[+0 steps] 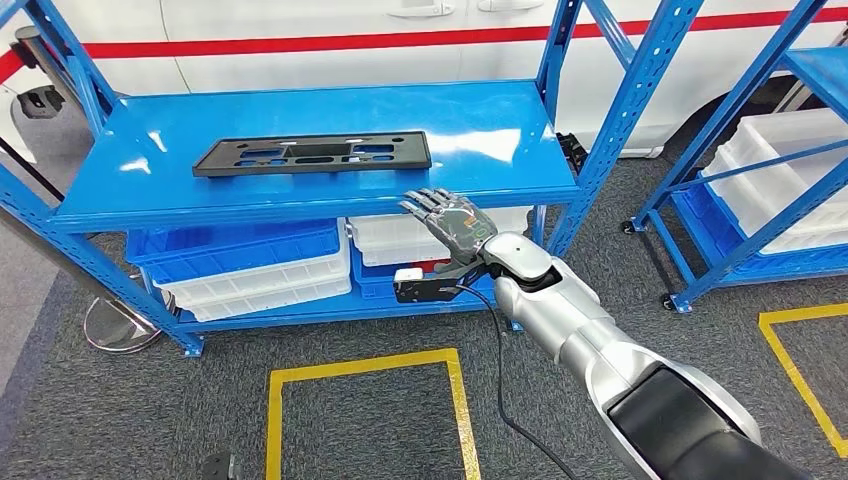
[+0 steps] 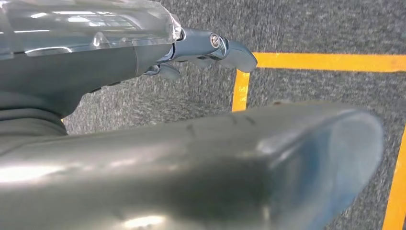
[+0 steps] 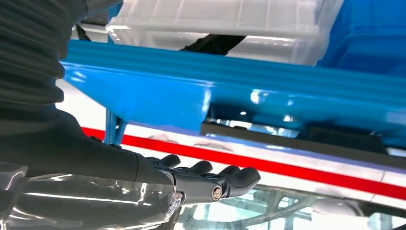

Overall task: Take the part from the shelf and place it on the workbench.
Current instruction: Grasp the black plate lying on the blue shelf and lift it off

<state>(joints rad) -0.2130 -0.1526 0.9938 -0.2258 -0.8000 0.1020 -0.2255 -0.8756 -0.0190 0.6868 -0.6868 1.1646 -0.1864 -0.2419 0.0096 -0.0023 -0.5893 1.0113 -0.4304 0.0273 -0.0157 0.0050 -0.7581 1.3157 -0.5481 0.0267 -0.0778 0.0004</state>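
From the head view, a flat black plastic part with rectangular cut-outs (image 1: 313, 154) lies lengthwise on the glossy top of a blue metal shelf (image 1: 500, 130), well back from the front edge, while the robot's silver right arm reaches up from the lower right and its dark right hand (image 1: 447, 218) hangs just in front of the shelf's edge, fingers stretched out side by side, holding nothing and not touching the part. Below the top board, white plastic bins (image 1: 400, 240) and blue plastic bins (image 1: 235, 245) sit stacked on the lower level, a second blue rack with white bins (image 1: 770, 170) stands to the right, and yellow tape rectangles (image 1: 365, 365) mark the grey carpet; a white vehicle with a red stripe (image 1: 300, 44) stands behind. The left wrist view looks down at the carpet and yellow tape (image 2: 330, 61), where the left hand (image 2: 206, 50) hangs beside the body with nothing visibly in it, though whether its fingers are spread or curled cannot be told. The right wrist view, turned on its side, shows the right hand (image 3: 210, 179) flat and empty near the shelf's blue edge (image 3: 191, 86), with the part's dark edge (image 3: 268, 136) beyond the fingertips.
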